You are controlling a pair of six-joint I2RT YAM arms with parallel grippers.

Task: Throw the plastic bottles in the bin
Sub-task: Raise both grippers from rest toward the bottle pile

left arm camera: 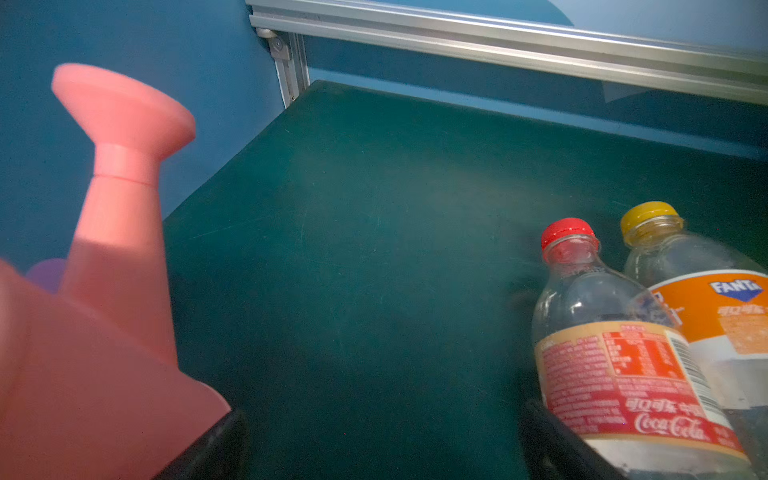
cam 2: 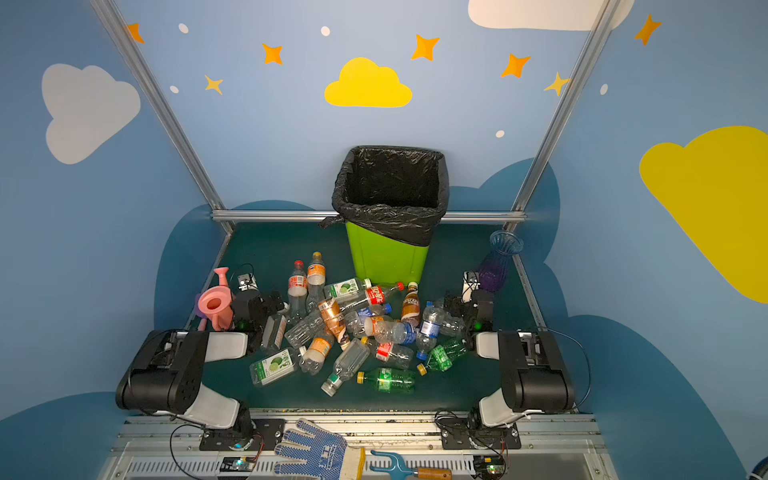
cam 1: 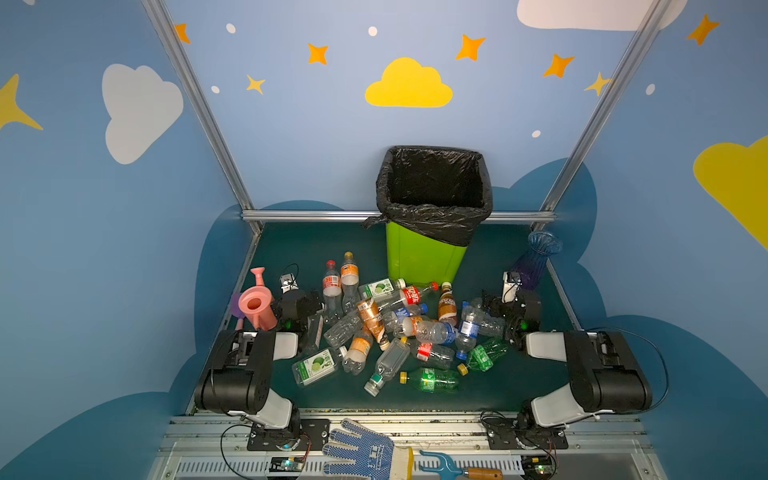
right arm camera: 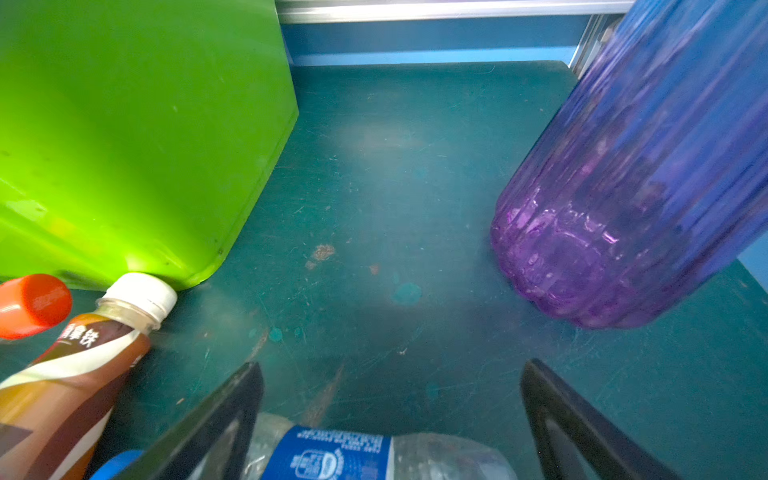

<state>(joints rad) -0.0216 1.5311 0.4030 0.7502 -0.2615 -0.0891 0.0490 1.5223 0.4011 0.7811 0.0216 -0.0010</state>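
About 19 bottles (cam 1: 386, 328) are counted in 1 heap in the middle of the counter (cam 1: 299, 245). Some are hidden under others, so the count is not sure. 3 are seen lying flat: 1 red-cap bottle (left arm camera: 615, 357), 1 yellow-cap bottle (left arm camera: 715, 307) and 1 brown bottle (right arm camera: 75, 374). The rest are laid flat too, and 2 of them are green.

1 green bin (cam 1: 424, 257) is stood at the back of the counter, just behind the heap. 1 black bag (cam 1: 434, 224) is folded over its top. The brown bottle's white cap is seen right by the bin's bottom edge.

1 pink watering can (cam 1: 257, 305) is set at the left edge. 1 purple vase (cam 1: 534, 262) is set in the back right corner. 1 glove (cam 1: 361, 451) and 1 small fork (cam 1: 453, 467) are laid on the metal frame in front.

The left claw (left arm camera: 382, 415) is spread wide and nothing is held in it. The right claw (right arm camera: 392, 365) is spread wide too. 1 blue-label bottle (right arm camera: 328, 457) is seen low between its 2 fingers, but it cannot be told if it is touched.

Bare counter is seen between the watering can and the bin, between the bin and the vase, and along the front edge. The back and both sides are closed off by blue walls (cam 1: 395, 216).
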